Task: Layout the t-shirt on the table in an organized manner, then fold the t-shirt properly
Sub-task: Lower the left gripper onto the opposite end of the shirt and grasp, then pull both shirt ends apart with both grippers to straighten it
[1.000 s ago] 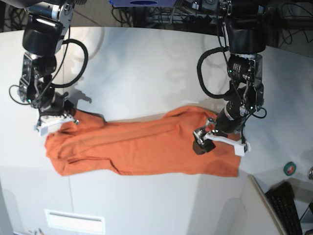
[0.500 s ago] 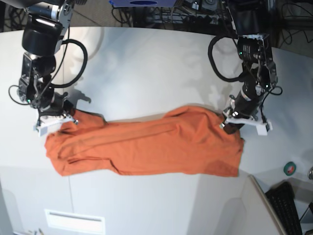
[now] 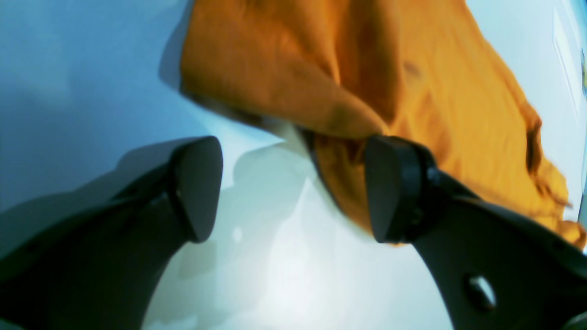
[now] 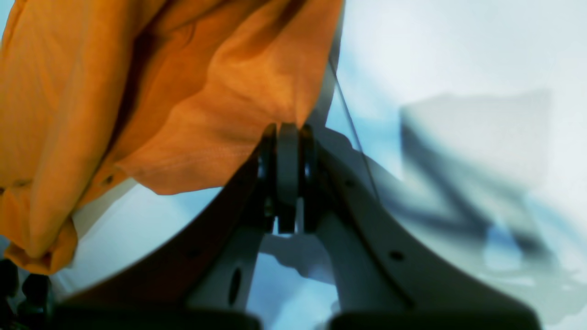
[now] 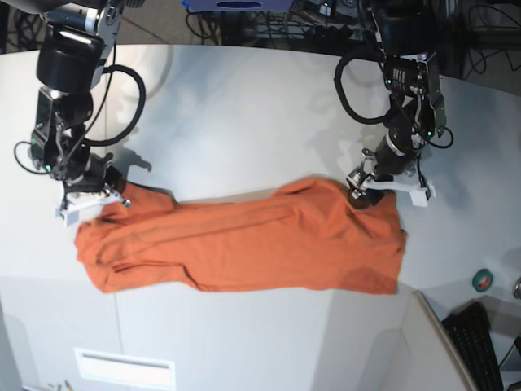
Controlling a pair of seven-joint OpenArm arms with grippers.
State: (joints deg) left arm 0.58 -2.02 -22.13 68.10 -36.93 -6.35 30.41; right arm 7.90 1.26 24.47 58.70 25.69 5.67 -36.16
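Observation:
The orange t-shirt [image 5: 244,240] lies stretched out sideways, wrinkled, near the front of the white table [image 5: 244,114]. My right gripper [image 5: 91,199] is at the shirt's far left corner. In the right wrist view it [image 4: 286,137] is shut on an edge of the shirt [image 4: 183,114]. My left gripper [image 5: 389,187] is at the shirt's upper right corner. In the left wrist view it [image 3: 293,188] is open, low over the table, with one finger [image 3: 394,188] against the edge of the shirt [image 3: 367,68] and the other on the bare table.
A green tape roll [image 5: 483,280] and a black keyboard [image 5: 480,342] lie at the lower right, off the tabletop. Cables and dark gear [image 5: 269,20] run along the back edge. The table's front edge [image 5: 244,295] is just below the shirt.
My left gripper has left the shirt's lower right part and moved down and back to its upper right corner. The right arm has not moved.

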